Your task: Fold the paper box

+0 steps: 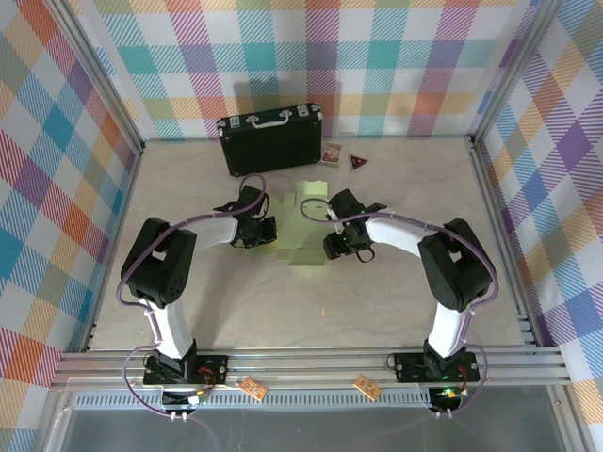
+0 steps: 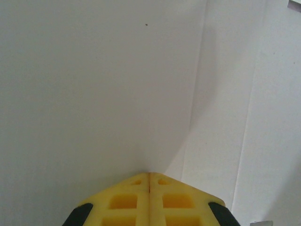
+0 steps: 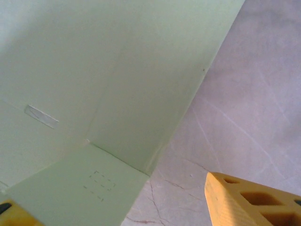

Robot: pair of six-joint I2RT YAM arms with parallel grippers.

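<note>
Flanking the pale-green paper box point(image 1: 303, 231) at the middle of the table point(image 1: 396, 311), the left gripper point(image 2: 149, 174) is closed with its tips against the card while the right gripper point(image 3: 113, 197) gapes open astride a flap, the black case point(image 1: 271, 141) lying behind.

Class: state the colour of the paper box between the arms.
The paper box is pale light green; the right wrist view shows it best.

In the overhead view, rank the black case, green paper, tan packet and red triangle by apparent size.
1. Black case, largest.
2. Green paper, partly covered, so the gap to the case is unsure.
3. Tan packet.
4. Red triangle, barely smaller than the packet.
</note>
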